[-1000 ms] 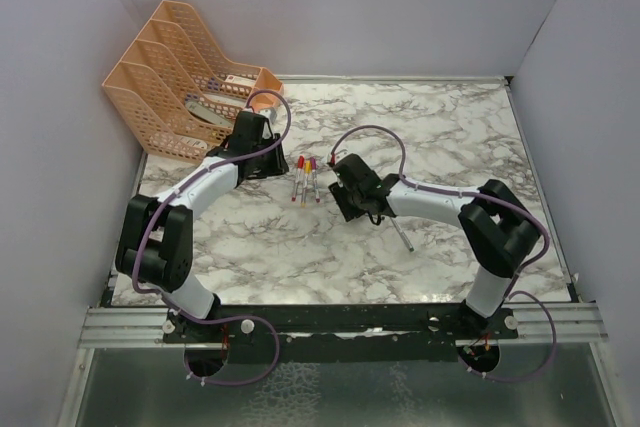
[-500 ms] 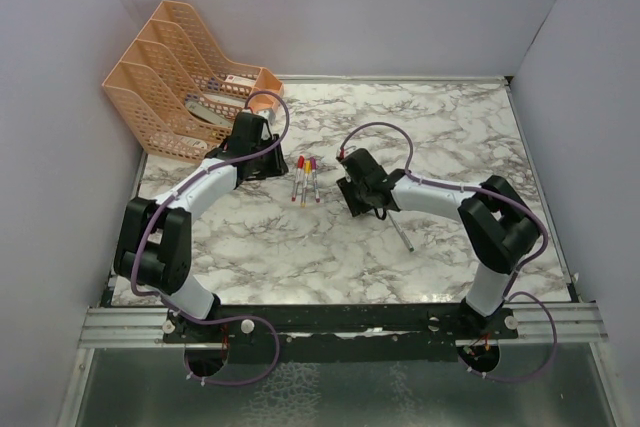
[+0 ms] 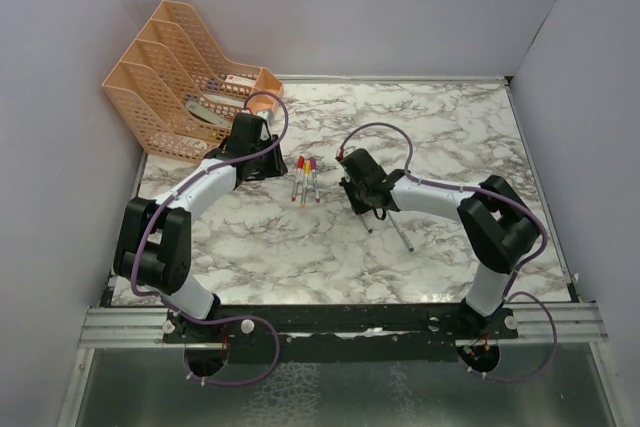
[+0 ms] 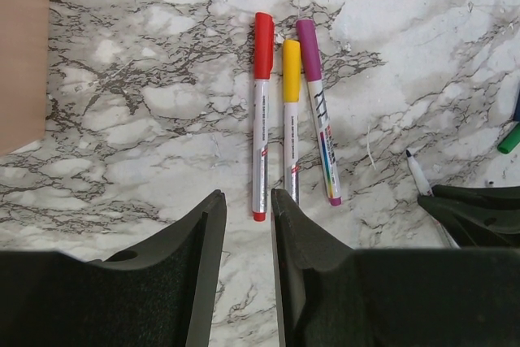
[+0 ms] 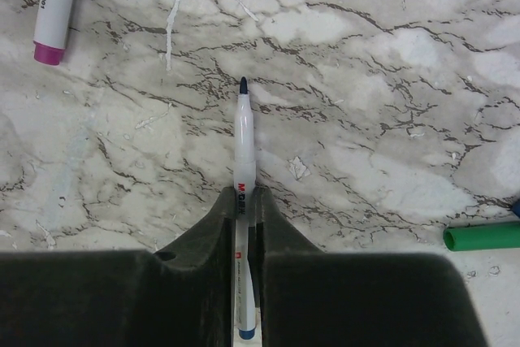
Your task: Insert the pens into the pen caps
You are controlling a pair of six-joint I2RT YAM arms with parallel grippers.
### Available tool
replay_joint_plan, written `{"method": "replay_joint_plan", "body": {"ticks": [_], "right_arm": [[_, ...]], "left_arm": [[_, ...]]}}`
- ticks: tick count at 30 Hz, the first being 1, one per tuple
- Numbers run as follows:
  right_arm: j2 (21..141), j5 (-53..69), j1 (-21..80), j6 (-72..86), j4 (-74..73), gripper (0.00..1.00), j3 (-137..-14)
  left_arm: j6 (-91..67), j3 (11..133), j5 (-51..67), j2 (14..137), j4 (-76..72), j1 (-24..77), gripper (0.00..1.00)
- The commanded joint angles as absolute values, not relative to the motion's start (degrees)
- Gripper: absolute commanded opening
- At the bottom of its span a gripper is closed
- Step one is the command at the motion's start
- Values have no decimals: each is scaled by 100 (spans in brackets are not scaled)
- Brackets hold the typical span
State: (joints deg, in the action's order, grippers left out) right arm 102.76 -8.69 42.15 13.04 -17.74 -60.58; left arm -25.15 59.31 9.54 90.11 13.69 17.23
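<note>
With my right fingers (image 5: 203, 237) pinching the blue pen (image 5: 244, 144), which lies on the worktop (image 5: 366, 54) with its tip at twelve o'clock, and my left fingers (image 4: 203, 237) slightly apart and empty, I should grip firmly, lift level, then swing toward my left fingers.

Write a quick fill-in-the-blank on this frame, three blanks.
1. The right end effector is shut on a pen that lacks its ___.
2. Between the red-capped pen and the purple-capped pen lies a ___-capped one.
3. The loose cap at the right wrist view's right edge is ___.
Missing: cap; yellow; green.
</note>
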Motion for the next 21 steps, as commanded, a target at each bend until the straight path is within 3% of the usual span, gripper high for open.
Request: {"method": "replay_joint_plan", "body": {"ticks": [1, 12, 21], "right_arm": [[10641, -712, 4201, 1518, -2061, 1, -6098], [9910, -1628, 4185, 2133, -1974, 1, -6851], [8580, -1120, 3820, 2871, -419, 1, -6007]], "left_arm": [[-2474, 5836, 1106, 8825, 1213, 1680, 32], [-2063, 5188, 2391, 8260, -44, 1711, 32], [-2171, 4604, 3419, 7790, -1226, 2008, 36]]}}
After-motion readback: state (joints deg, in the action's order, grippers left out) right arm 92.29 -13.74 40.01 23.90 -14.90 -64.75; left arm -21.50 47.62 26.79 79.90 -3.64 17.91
